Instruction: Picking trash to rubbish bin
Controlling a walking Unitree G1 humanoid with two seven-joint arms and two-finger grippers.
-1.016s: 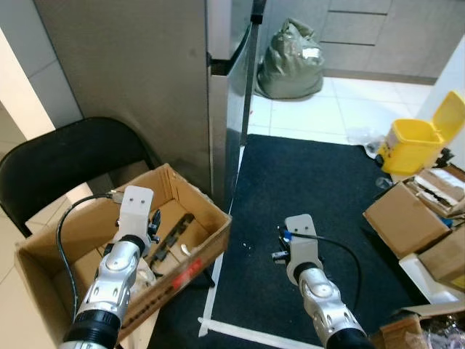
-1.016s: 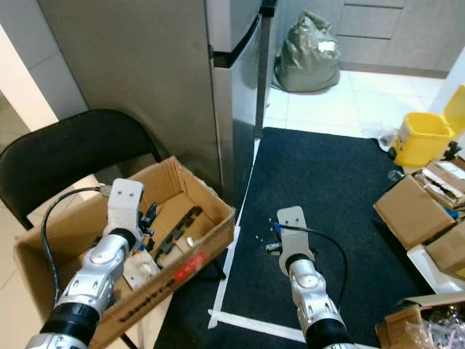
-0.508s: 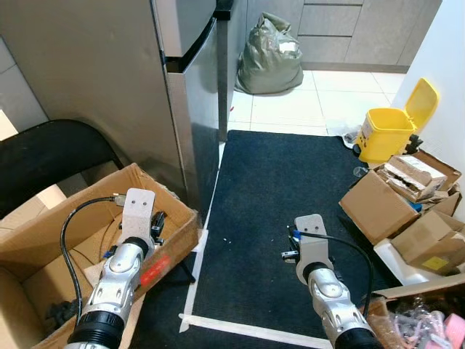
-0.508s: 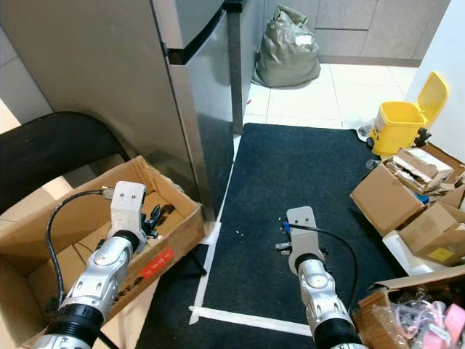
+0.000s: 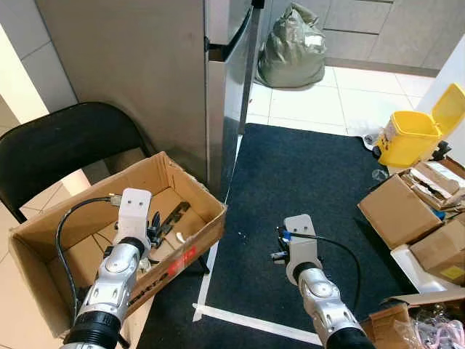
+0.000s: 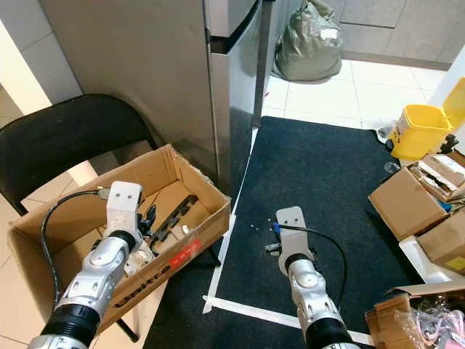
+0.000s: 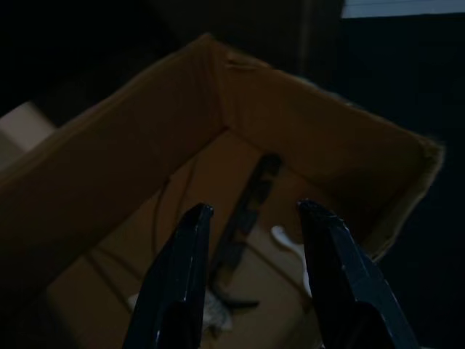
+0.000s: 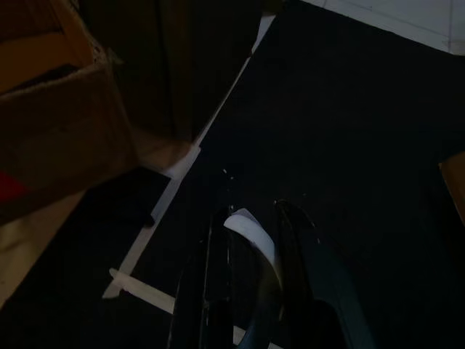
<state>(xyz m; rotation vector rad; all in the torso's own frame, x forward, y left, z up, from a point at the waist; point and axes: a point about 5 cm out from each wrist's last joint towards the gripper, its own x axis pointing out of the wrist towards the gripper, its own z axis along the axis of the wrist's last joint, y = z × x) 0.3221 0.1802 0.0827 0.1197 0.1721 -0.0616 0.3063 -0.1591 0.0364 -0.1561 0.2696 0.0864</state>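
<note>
- The right gripper (image 8: 251, 240) pinches a white scrap (image 8: 251, 227) between its fingers, above the dark mat (image 5: 305, 182).
- The left gripper (image 7: 251, 218) hangs with fingers spread over the cardboard box (image 5: 207, 229), which sits on a black chair (image 5: 58, 156).
- The yellow bin (image 5: 410, 138) stands well apart, lid up.

The left gripper (image 7: 251, 280) hangs with fingers apart over an open cardboard box (image 5: 43, 233) that sits on a chair (image 5: 58, 156); a long strip (image 7: 251, 203) and a small scrap (image 7: 287, 240) lie in the box just beyond its fingertips. A fridge (image 5: 145, 73) stands behind the box. The right gripper (image 8: 251, 291), to the right of the box, hangs over a mat (image 5: 305, 174) with a white piece (image 8: 251, 233) between its fingers. Far ahead and to its right stands a bin (image 5: 410, 138), with more boxes (image 5: 399, 211) nearer; a tied bag (image 5: 290, 51) lies beyond the mat
</note>
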